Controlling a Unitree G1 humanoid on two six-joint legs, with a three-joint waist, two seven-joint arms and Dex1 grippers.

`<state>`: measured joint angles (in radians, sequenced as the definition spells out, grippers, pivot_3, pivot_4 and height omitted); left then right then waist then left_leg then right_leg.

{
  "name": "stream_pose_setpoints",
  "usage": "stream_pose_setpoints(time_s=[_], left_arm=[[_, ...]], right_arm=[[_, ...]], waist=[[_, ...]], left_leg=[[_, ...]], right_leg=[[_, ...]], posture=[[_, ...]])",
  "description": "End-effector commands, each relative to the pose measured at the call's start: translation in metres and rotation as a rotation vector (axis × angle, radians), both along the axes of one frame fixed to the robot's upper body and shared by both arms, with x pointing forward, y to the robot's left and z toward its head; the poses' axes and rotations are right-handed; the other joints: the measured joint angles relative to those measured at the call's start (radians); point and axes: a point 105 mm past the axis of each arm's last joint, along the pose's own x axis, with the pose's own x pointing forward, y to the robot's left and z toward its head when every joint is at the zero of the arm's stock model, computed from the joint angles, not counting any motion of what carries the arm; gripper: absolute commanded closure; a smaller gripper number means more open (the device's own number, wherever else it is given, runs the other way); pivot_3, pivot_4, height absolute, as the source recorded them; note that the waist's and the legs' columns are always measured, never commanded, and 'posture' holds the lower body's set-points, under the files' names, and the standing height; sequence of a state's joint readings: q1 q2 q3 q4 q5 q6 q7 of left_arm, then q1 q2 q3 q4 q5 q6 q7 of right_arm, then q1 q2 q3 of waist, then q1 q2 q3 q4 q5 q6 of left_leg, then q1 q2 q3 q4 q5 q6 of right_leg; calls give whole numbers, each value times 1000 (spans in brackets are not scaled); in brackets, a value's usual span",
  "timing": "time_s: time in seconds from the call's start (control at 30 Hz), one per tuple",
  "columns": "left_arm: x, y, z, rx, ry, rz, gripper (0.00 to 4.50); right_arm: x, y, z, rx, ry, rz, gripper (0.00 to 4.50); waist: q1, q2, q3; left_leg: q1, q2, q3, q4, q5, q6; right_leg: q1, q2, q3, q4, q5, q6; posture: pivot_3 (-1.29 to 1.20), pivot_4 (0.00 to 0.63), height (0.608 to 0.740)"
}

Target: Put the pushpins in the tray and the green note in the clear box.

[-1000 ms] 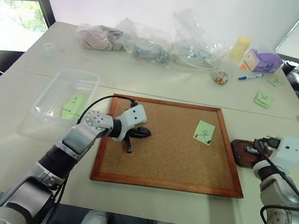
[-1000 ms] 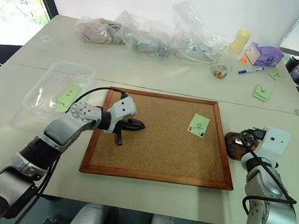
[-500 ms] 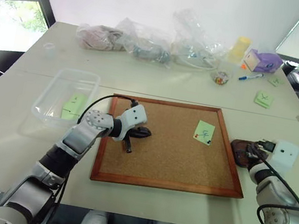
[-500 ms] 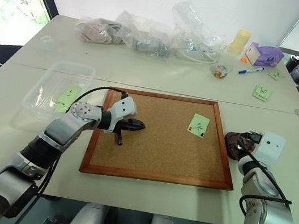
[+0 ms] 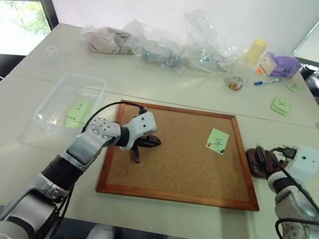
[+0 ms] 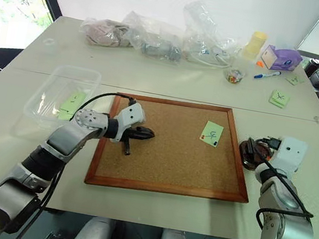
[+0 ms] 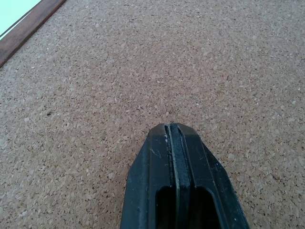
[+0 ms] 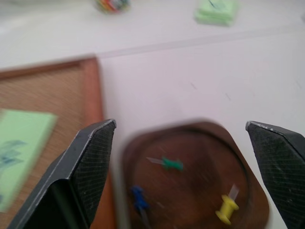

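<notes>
Resting on the table point(image 5: 170, 91) just beside the right edge of the corkboard point(image 5: 184, 157), the tray point(image 8: 190, 176) holds three pushpins: a green one point(image 8: 167, 164), a blue one point(image 8: 138, 198) and a yellow one point(image 8: 226, 206). The right gripper point(image 8: 181, 167) hovers above the tray with its jaws spread wide and nothing between them. The left gripper point(image 5: 148, 143) sits over the left part of the corkboard with its jaws pressed together and empty, tip close to the cork surface. The green note point(image 5: 218, 141), bearing a dark scribble, lies on the right part of the corkboard, with a small dark spot at its lower edge that may be a pin. The clear box point(image 5: 70, 102) stands on the table left of the corkboard, with another green note point(image 5: 78, 113) inside it.
</notes>
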<state>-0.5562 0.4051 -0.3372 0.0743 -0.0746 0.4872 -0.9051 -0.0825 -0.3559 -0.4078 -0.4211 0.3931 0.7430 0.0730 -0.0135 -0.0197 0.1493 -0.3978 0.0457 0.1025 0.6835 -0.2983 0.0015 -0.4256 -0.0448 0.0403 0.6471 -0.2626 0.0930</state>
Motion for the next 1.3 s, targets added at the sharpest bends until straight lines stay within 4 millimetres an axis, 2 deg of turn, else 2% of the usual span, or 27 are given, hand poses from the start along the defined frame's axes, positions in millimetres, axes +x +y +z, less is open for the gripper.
stream_pose_setpoints(time_s=[0.03,0.1,0.2,0.63,0.73,0.97,1.3], left_arm=[[-5,-3,-7,9,31,-21,4500],[-5,-4,-8,10,31,-24,4500],[-5,-4,-8,10,29,-25,4500],[-9,-5,-8,10,32,-31,4500],[-8,-6,-8,11,30,-33,4500],[-8,-6,-9,15,29,-37,4500],[-10,-5,-10,15,29,-36,4500]], right_arm=[[7,36,9,-34,-23,186,58],[8,57,-3,-32,20,295,58],[7,72,-12,-16,40,367,58],[-6,76,-32,28,76,365,58],[-6,75,-34,31,77,361,939],[-2,74,-33,34,64,348,4458],[-5,71,-35,30,67,338,4458]], waist=[[2,0,0],[3,0,0],[3,0,0],[1,0,0],[2,0,0],[2,0,0],[2,0,0]], left_leg=[[0,0,0,0,0,0],[0,0,0,0,0,0],[-1,0,0,0,-1,1],[-1,0,0,0,-1,1],[-1,0,0,0,-1,1],[-1,0,0,0,-1,1],[-1,0,0,0,-1,1]], right_leg=[[0,0,0,0,0,0],[0,0,0,0,0,0],[0,0,0,-1,0,0],[0,0,0,-1,0,0],[0,0,0,-1,0,-1],[0,0,0,-2,-1,-1],[0,0,0,-1,-1,-1]], posture=[[0,150,737],[0,150,737],[0,150,737],[0,150,737],[0,150,737],[0,150,737],[0,150,737]])
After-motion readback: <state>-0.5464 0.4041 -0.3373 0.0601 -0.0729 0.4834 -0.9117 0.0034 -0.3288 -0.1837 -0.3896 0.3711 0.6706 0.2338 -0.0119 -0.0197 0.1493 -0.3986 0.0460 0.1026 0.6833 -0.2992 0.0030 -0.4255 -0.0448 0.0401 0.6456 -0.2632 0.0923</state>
